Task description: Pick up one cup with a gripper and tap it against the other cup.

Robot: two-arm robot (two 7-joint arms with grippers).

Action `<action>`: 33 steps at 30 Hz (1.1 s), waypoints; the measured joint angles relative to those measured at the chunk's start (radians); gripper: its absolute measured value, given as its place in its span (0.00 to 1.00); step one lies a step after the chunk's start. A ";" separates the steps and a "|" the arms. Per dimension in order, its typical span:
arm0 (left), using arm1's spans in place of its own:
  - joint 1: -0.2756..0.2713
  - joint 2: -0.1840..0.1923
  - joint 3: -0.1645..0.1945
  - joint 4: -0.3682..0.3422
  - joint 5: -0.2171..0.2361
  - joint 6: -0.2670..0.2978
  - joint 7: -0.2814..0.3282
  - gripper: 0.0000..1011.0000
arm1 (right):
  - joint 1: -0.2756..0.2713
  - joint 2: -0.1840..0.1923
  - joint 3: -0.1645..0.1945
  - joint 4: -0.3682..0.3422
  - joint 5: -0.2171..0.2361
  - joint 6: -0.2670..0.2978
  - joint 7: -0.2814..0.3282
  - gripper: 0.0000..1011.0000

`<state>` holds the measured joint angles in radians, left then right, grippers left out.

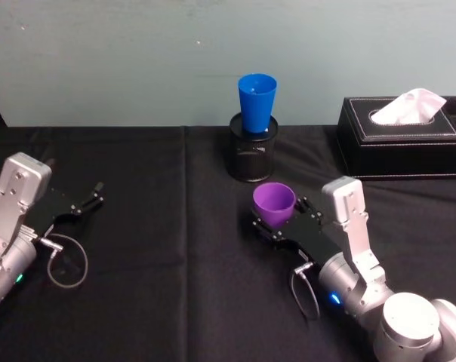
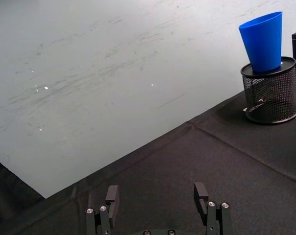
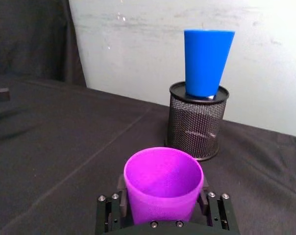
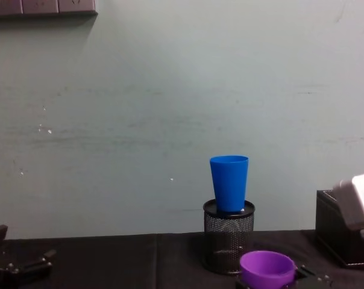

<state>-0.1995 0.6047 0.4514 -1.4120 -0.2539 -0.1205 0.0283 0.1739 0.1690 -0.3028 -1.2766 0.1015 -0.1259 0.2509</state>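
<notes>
Squarely between the right gripper's fingers, purple cup.

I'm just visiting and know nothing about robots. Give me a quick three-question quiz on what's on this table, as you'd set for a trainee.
1. True or false: the blue cup stands directly on the black tablecloth.
2. Which gripper has the purple cup between its fingers? A) left gripper B) right gripper C) neither
3. Fill in: the box with a white tissue sticking out, the tissue box, sits to the robot's ____ of the blue cup.

Key
1. False: it sits on top of the upturned black mesh pen holder.
2. B: the right gripper is opening around it; the left gripper rests open at the table's left.
3. right
</notes>
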 joint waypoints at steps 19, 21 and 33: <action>0.000 0.000 0.000 0.000 0.000 0.000 0.000 0.99 | -0.082 0.016 0.084 -0.271 -0.027 0.074 -0.096 0.99; 0.000 0.000 0.000 0.000 0.000 0.000 0.000 0.99 | -0.088 0.006 0.105 -0.275 -0.056 0.084 -0.145 0.99; 0.000 0.000 0.000 0.000 0.000 0.000 0.000 0.99 | -0.074 -0.040 0.153 -0.171 -0.229 0.113 -0.347 0.99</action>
<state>-0.1995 0.6047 0.4514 -1.4120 -0.2539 -0.1205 0.0283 0.0997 0.1286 -0.1494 -1.4477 -0.1270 -0.0131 -0.0962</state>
